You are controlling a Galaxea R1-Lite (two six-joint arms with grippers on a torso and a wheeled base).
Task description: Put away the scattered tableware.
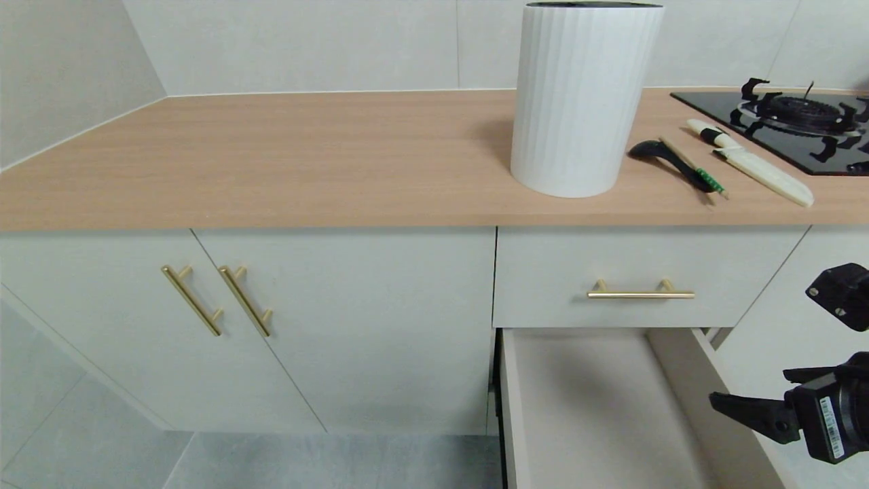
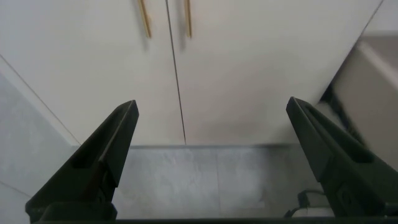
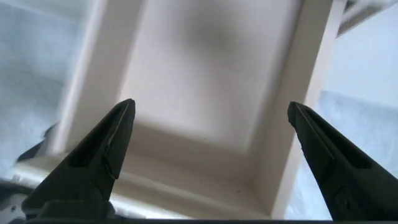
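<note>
At 2 o'clock on the desk [image 1: 305, 156]: black ladle [image 1: 662, 157], a wooden chopstick [image 1: 692, 166] close along its handle, and white knife [image 1: 753, 163] near them, all between tall white ribbed holder [image 1: 577, 102] and hob [image 1: 794, 115]. At 5 o'clock, pulled-out drawer [image 1: 597, 407]. Above it, right gripper [image 3: 210, 104], released, grasping nothing. Left gripper [image 2: 210, 106] likewise released, facing the cabinet doors [image 2: 249, 68].

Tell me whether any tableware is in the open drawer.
No, the drawer has a bare floor, and the black ladle and knife lie on the countertop.
</note>
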